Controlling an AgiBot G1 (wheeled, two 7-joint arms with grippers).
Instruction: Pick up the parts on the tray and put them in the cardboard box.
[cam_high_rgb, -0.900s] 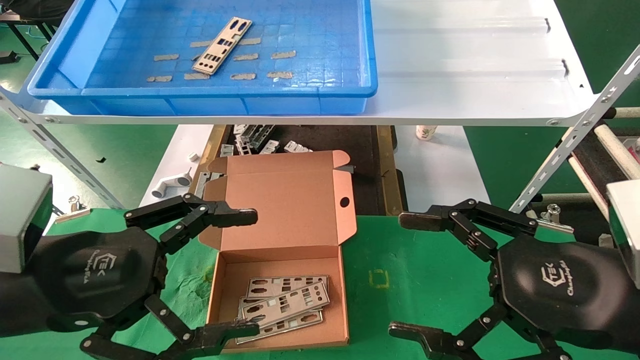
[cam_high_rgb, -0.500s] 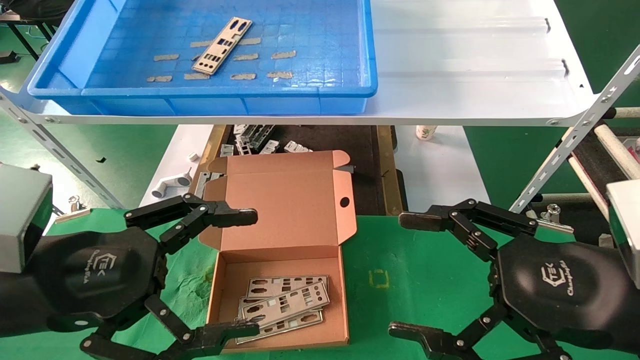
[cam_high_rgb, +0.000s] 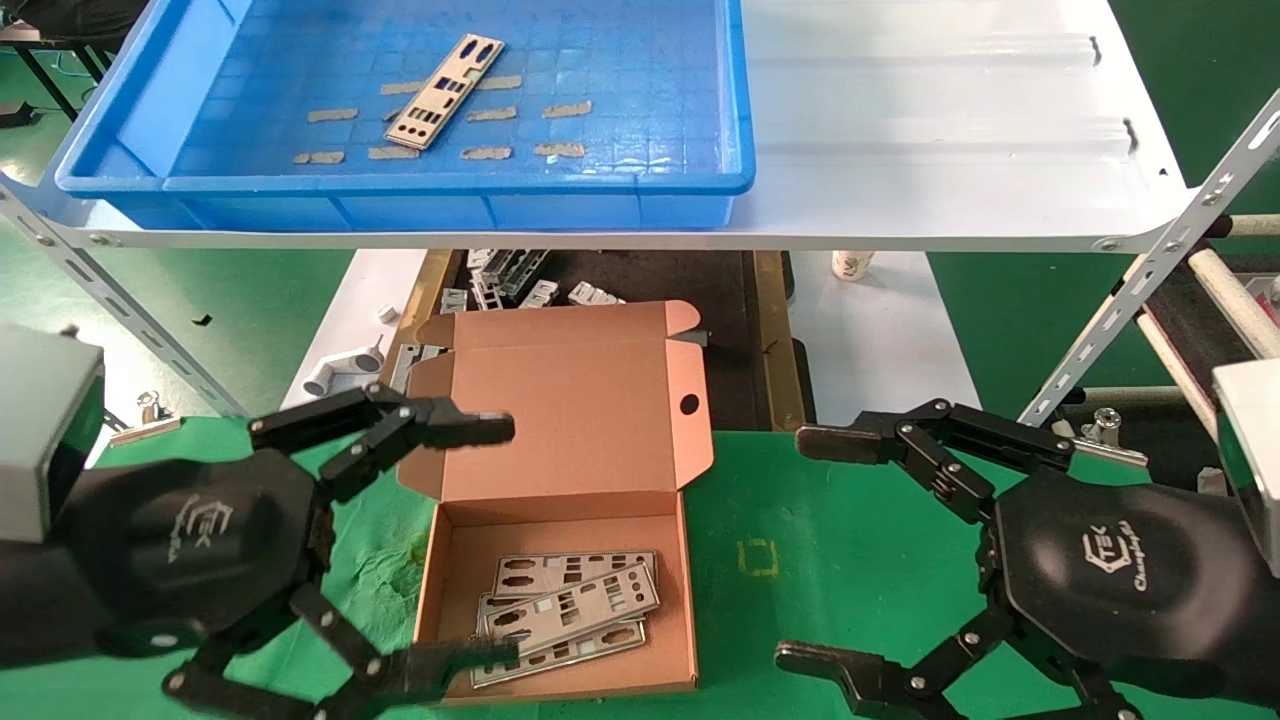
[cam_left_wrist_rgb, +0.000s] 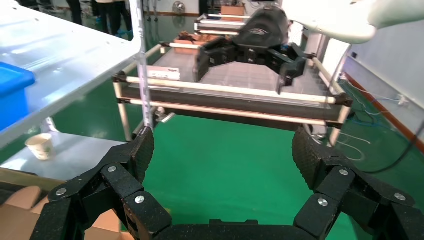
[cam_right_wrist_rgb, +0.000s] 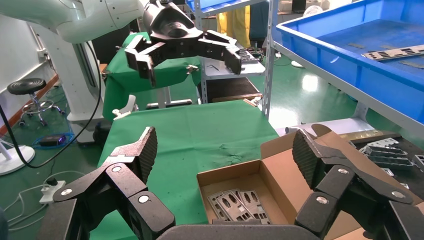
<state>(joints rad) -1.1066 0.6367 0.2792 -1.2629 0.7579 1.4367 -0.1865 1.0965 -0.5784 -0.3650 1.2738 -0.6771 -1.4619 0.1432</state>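
Head view: left gripper (cam_high_rgb: 495, 540) spread wide at lower left, straddling cardboard box (cam_high_rgb: 560, 520) with parts (cam_high_rgb: 565, 610) inside, one part (cam_high_rgb: 445, 90) on tray (cam_high_rgb: 400, 185) upper left, right gripper (cam_high_rgb: 815, 550) likewise agape lower right; right wrist view: box lower centre between fingers (cam_right_wrist_rgb: 142, 155).

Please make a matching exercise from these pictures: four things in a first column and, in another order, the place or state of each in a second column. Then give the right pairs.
Column 1
1. single part
2. stacked parts
3. cardboard box
4. left gripper

Column 2
A. lid flap open, on the green cloth
B. lying alone on the floor of the blue tray
C. piled inside the box
D. fingers spread open, holding nothing, beside the box

Pairs: 1-B, 2-C, 3-A, 4-D
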